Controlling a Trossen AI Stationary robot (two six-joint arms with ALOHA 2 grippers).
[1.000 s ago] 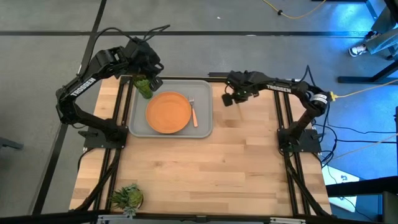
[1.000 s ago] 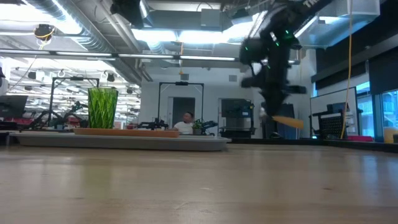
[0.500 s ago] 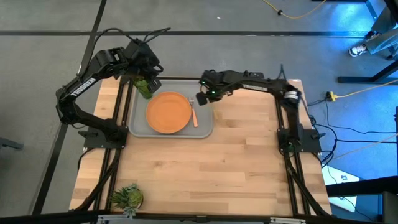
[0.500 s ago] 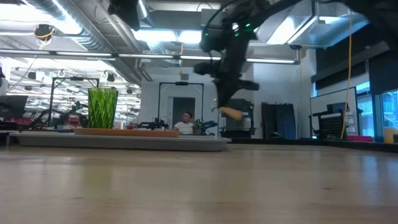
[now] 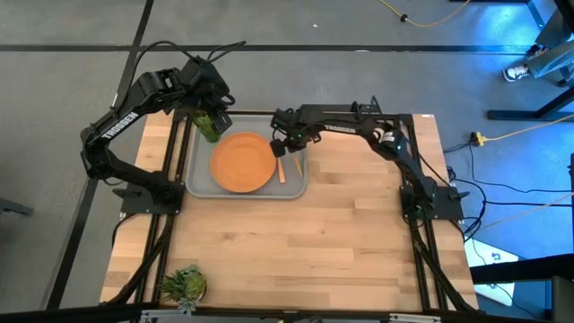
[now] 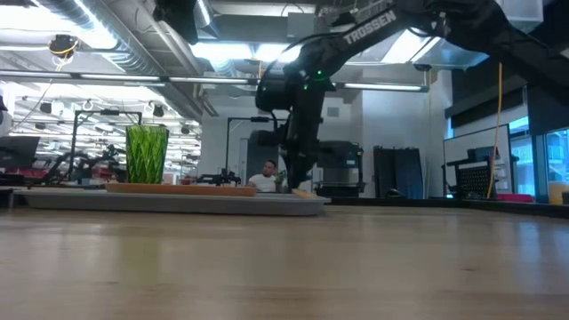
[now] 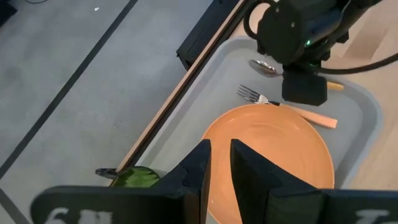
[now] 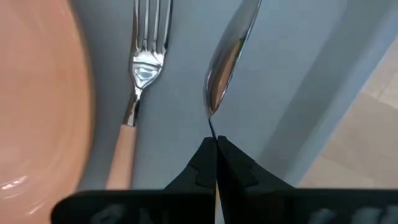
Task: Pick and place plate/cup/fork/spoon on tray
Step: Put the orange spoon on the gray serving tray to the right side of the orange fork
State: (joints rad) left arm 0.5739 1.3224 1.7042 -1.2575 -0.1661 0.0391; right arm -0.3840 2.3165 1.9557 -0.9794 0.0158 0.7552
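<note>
Right gripper [image 5: 280,146] moved over tray [image 5: 199,177], clamped on spoon [image 8: 229,51] beside fork [image 8: 140,74]; left gripper [image 7: 217,163] near-closed, empty.

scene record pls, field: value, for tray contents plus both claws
tray: grey, far left part of the table
plate: on tray, centre
cup: on tray, far-left corner
fork: on tray, beside plate
spoon: gripped by its handle, low over the tray next to the fork
right claw: over tray's right side, shut on spoon
left claw: raised over the cup's corner of the tray, fingers nearly together, empty
remaining: release spoon
</note>
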